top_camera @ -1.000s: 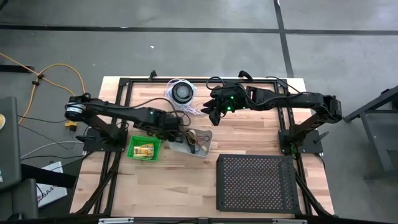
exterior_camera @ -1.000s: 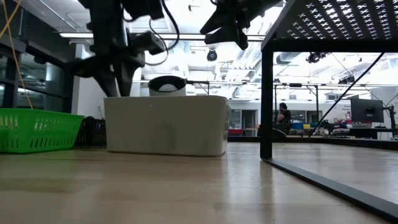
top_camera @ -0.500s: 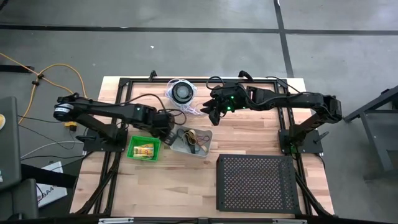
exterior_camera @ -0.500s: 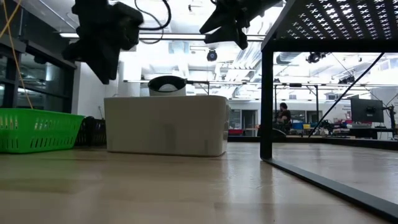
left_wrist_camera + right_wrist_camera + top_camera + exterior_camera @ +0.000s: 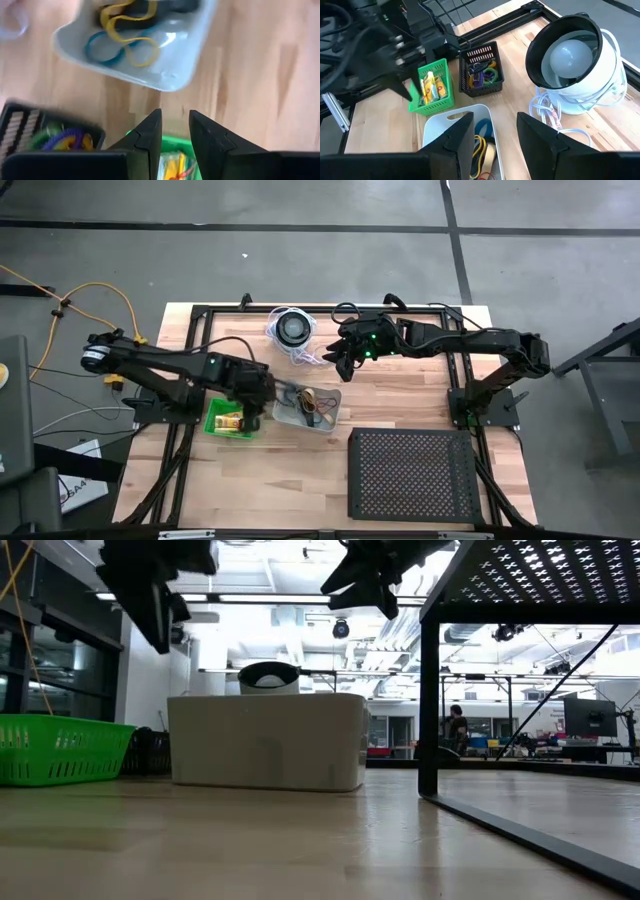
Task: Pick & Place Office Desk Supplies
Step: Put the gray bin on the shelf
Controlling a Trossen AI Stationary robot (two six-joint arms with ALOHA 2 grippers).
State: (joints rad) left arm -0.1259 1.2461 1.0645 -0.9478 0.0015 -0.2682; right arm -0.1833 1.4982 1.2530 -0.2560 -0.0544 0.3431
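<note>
Rubber bands (image 5: 122, 35) blur in white tray (image 5: 175, 65), partly cropped.

Even overhead light across our table (image 5: 400, 430), soft shadows, bright ceiling strips glaring in our low view, the left gripper (image 5: 175, 131) view smeared, perhaps by motion, its white tray (image 5: 170, 55) blurred.

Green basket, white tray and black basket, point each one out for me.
Green basket (image 5: 433, 86), right wrist view, on its near wall.
White tray (image 5: 187, 47), left wrist view, on its bare floor.
Black basket (image 5: 481, 53), right wrist view, on its far wall.
</note>
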